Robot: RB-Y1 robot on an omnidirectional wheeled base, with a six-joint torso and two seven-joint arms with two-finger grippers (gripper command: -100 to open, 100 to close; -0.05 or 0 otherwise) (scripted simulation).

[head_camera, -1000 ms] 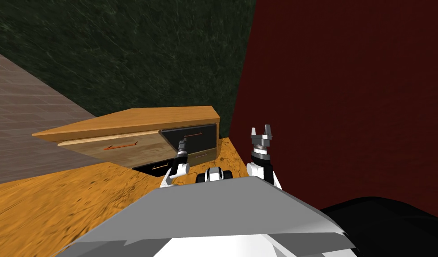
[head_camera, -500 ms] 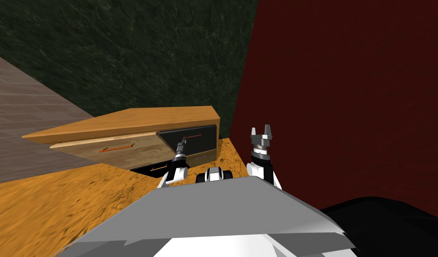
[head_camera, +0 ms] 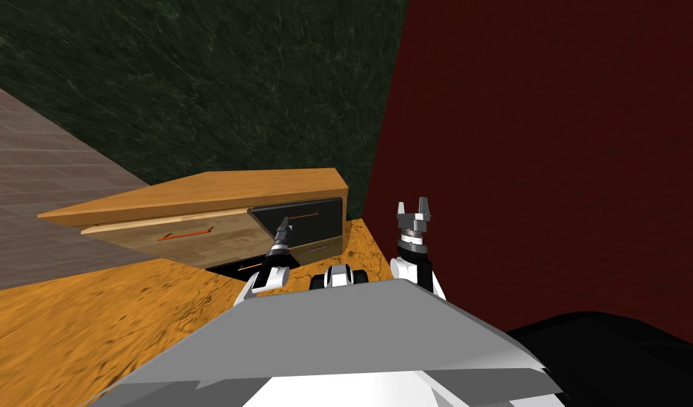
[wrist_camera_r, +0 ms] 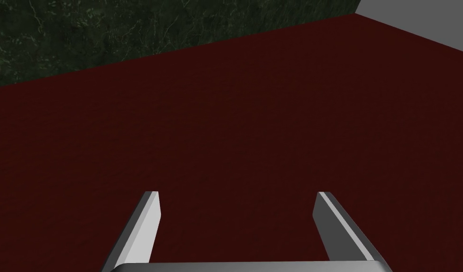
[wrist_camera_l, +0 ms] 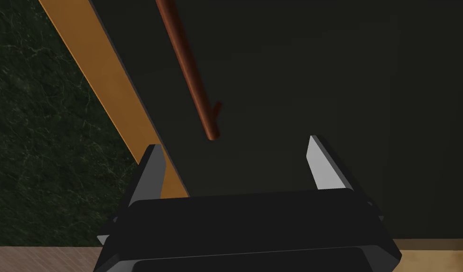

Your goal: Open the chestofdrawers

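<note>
**Tight at the chest, open floor to the left**

The left gripper [wrist_camera_l: 232, 151], fingers apart, faces a dark drawer front [wrist_camera_l: 320, 71] that blocks the way straight ahead. The end of a bar handle [wrist_camera_l: 190, 71] sits just past the fingertips, in line with the gap between them, with free room on both sides of it. In the head view, at 9 o'clock of this gripper, a light wooden drawer front [head_camera: 196, 237] stands out further than the dark one and closes that side. At 12 o'clock lies the chest top [head_camera: 267, 185]. At 3 o'clock the right gripper [head_camera: 415, 207] stands well apart, its 2 fingers spread, with the dark red wall [head_camera: 549, 177] close at its own 3 o'clock. The orange floor [head_camera: 90, 318] lies open from 7 to 9 o'clock.
</note>
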